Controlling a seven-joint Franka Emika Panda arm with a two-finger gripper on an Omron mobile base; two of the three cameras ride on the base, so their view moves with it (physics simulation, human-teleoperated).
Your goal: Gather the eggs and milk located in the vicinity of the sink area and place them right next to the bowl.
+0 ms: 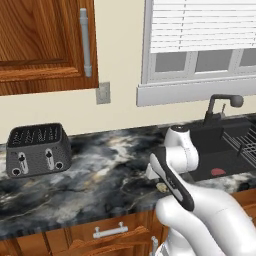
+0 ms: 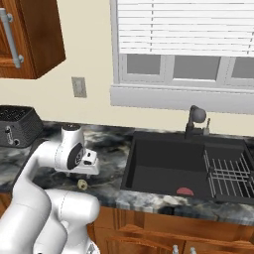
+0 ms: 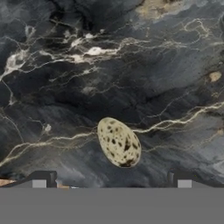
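Egg [image 3: 119, 142] near counter [image 3: 131, 65] front edge.

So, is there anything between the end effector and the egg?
No. In the hand view, only bare dark marble counter lies between the open end effector and the speckled egg.

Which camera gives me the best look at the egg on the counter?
The hand view: the egg lies whole and large on the dark marble counter, its pale speckled shell plain to see. The right base view shows it small under the arm; the left base view gives a sliver beside the arm.
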